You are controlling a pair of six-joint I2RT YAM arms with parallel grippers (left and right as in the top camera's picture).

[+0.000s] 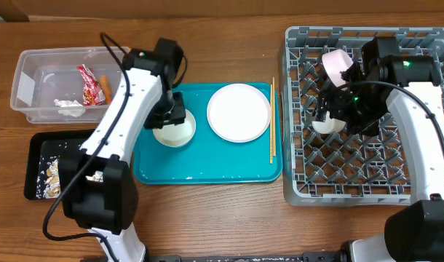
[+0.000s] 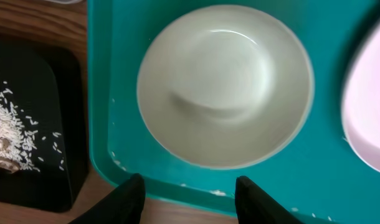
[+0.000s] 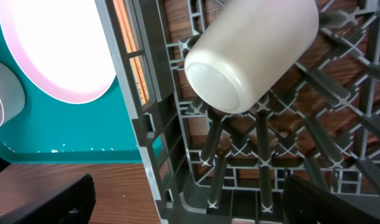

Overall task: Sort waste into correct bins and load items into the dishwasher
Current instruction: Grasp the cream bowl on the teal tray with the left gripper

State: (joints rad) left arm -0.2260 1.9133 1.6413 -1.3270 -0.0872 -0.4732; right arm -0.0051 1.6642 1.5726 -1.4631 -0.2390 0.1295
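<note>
The left end effector [image 2: 189,200] hangs released, its two dark fingers spread apart over the near rim of the teal tray [image 1: 207,171], just at 6 o'clock of a white bowl [image 2: 224,84] in the wrist view and not touching it. The bowl sits upright on the tray's 9 o'clock side, with the pink plate [image 1: 239,111] beside it at 3 o'clock and the chopsticks [image 1: 272,120] lying along the tray's 3 o'clock edge. The right end effector [image 3: 196,208] is also released, fingers wide, hovering over the dish rack [image 1: 397,185] at the table's [image 1: 207,218] 3 o'clock side. A white cup [image 3: 252,50] lies on its side among the pegs below it, free of both fingers. A second bowl [image 1: 337,64] stands tilted near the rack's 12 o'clock edge. At the table's 10 o'clock, the clear tub [image 1: 25,80] holds the red wrapper [image 1: 87,84], carrot piece [image 1: 103,87] and tissue [image 1: 69,108]. The black tray [image 1: 36,145] at 8 o'clock carries the food scraps [image 1: 51,175].
</note>
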